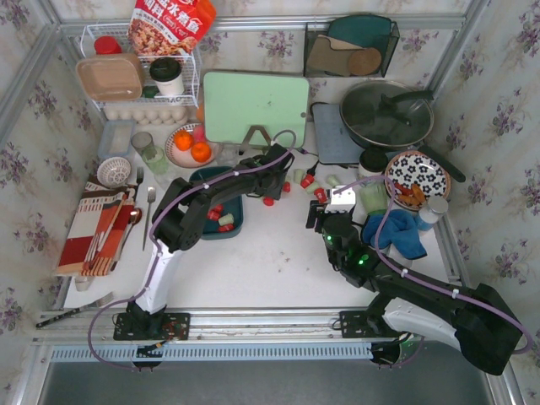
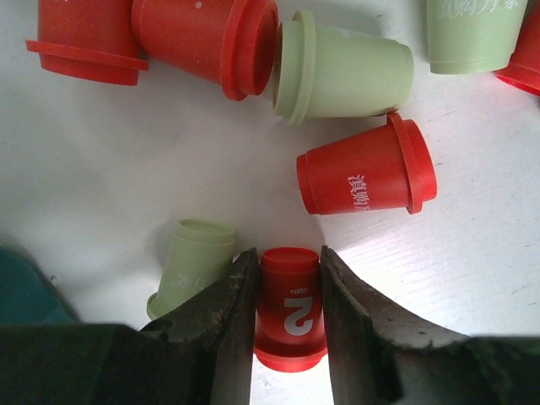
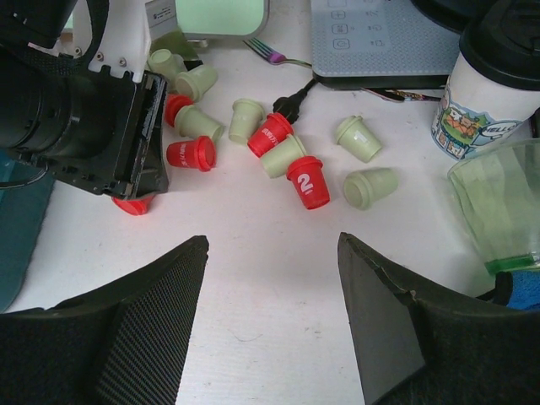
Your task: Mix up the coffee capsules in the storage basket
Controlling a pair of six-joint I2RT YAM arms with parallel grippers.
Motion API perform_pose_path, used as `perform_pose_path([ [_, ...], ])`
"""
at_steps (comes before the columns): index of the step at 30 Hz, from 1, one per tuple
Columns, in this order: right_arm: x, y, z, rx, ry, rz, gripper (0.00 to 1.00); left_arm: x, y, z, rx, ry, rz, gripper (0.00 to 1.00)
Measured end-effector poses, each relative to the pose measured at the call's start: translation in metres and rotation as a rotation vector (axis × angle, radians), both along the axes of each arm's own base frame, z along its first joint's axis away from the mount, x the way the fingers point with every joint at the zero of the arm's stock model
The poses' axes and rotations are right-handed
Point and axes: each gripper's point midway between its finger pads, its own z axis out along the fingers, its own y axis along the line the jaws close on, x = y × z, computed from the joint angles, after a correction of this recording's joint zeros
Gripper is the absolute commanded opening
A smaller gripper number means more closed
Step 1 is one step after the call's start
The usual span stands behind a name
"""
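Observation:
Red and pale green coffee capsules point(image 1: 316, 184) lie scattered on the white table right of the dark teal storage basket point(image 1: 207, 175), which holds a few capsules point(image 1: 221, 217). My left gripper point(image 1: 272, 194) is down on the table beside the basket, shut on a red capsule marked "2" point(image 2: 289, 308). A green capsule point(image 2: 192, 266) lies against its left finger. The basket's edge shows in the left wrist view point(image 2: 21, 287). My right gripper point(image 3: 272, 245) is open and empty over bare table, near the scattered capsules point(image 3: 306, 181). It sees the left gripper point(image 3: 126, 190) on the red capsule point(image 3: 132, 205).
A fruit plate with oranges point(image 1: 190, 145) and a green cutting board point(image 1: 256, 105) stand behind the basket. A lidded cup point(image 3: 494, 93), a clear glass point(image 3: 498, 211), a black cable point(image 3: 291, 101) and a blue cloth point(image 1: 396, 232) are at the right.

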Motion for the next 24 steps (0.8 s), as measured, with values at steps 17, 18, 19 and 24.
perform_pose_path([
  [17, 0.000, 0.000, 0.000, 0.000, 0.000, -0.001, 0.71, -0.025, 0.000, 0.079, -0.153, -0.057, -0.020, 0.08],
  [18, 0.000, 0.000, 0.000, -0.001, 0.000, -0.001, 0.70, -0.028, 0.000, 0.088, -0.171, -0.068, -0.024, 0.08],
  [19, 0.000, 0.000, 0.000, -0.001, 0.000, -0.001, 0.71, -0.030, 0.001, 0.097, -0.186, -0.084, -0.025, 0.08],
  [24, 0.000, 0.000, 0.000, -0.001, 0.000, -0.001, 0.71, -0.043, 0.018, 0.137, -0.239, -0.180, -0.025, 0.08],
])
